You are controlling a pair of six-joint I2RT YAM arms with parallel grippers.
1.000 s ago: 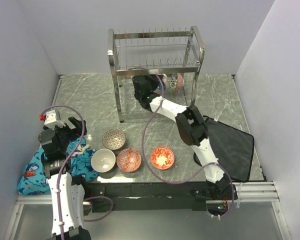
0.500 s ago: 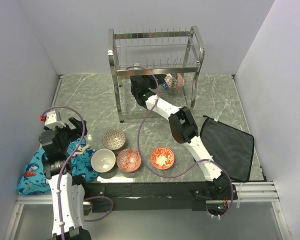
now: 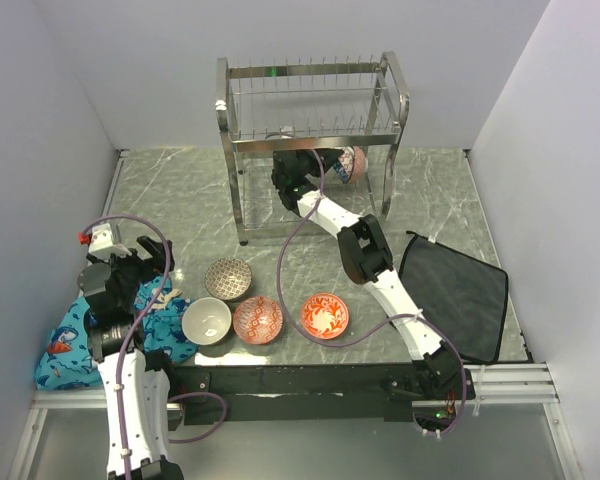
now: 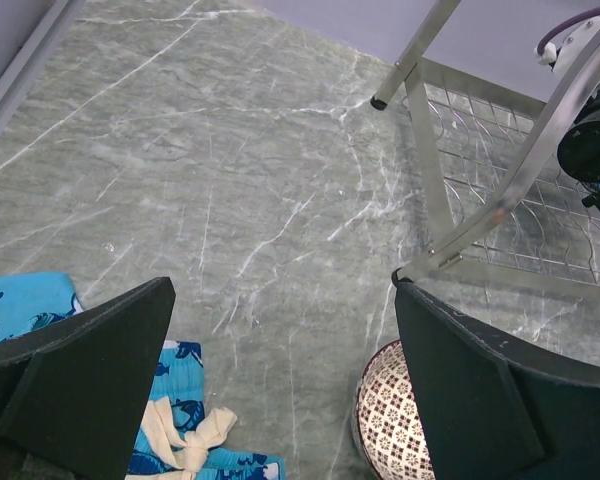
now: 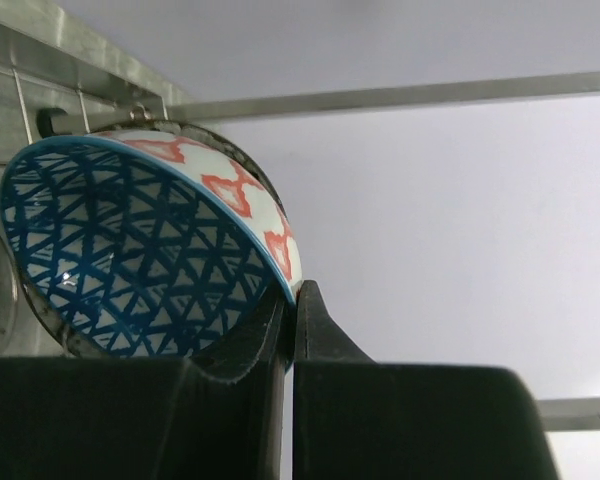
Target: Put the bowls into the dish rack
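Pale wall backs the right wrist view: the right pincer (image 5: 288,315) pinches the blue bowl (image 5: 130,270) by its rim, against dish rack (image 5: 380,97) wires ahead. From above it has slid rightward in the lower tier toward the racked pinkish-red bowl (image 3: 356,163), so release looks near. Left wrist view: left pincer (image 4: 280,370) spread, empty.

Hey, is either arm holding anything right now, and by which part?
The right gripper holds the blue-patterned bowl, its fingers pinching the rim. The left gripper is open and holds nothing.
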